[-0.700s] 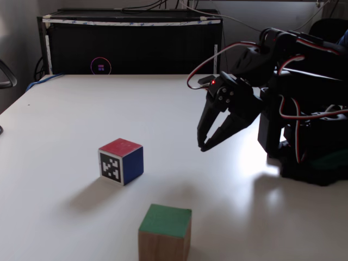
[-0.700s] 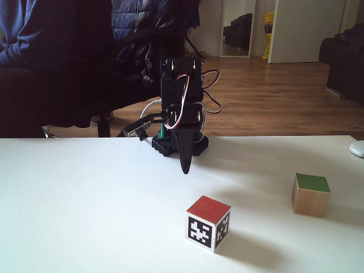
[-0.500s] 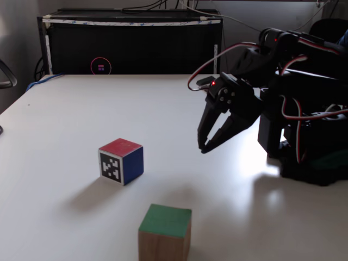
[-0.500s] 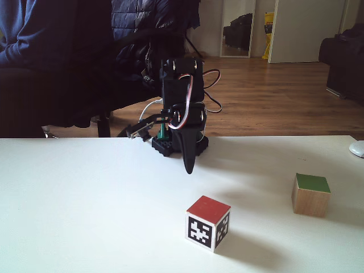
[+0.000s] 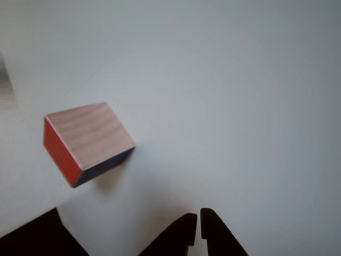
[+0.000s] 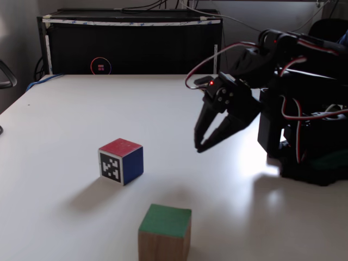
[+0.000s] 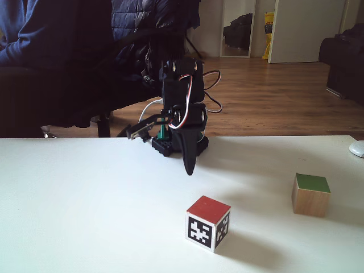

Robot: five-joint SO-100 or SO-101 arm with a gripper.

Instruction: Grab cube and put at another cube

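Note:
The cube [image 6: 165, 231], wooden with a green top, stands at the table's near edge in a fixed view and at the right [image 7: 311, 193] in the other one. Another cube [image 6: 120, 160], with red top, blue side and black-and-white marker face, stands left of and beyond it; it also shows in front of the arm [image 7: 208, 223]. In the other view it lies to the left [image 5: 88, 133], showing a wooden face and a red one. My gripper [image 6: 199, 146] hangs above the table, shut and holding nothing, right of both cubes. Its tips [image 7: 189, 170] point down, apart from either cube, and its fingers [image 5: 198, 223] nearly touch.
The arm's black base [image 6: 310, 157] stands at the table's right side. A black cabinet [image 6: 130, 43] rises behind the far edge. A person's blue sleeve [image 7: 23, 34] and a dark chair are behind the table, and a white mouse [image 7: 357, 149] lies at its right edge.
The gripper has drifted slightly out from the base toward the cubes, still shut. Both cubes stayed where they were.

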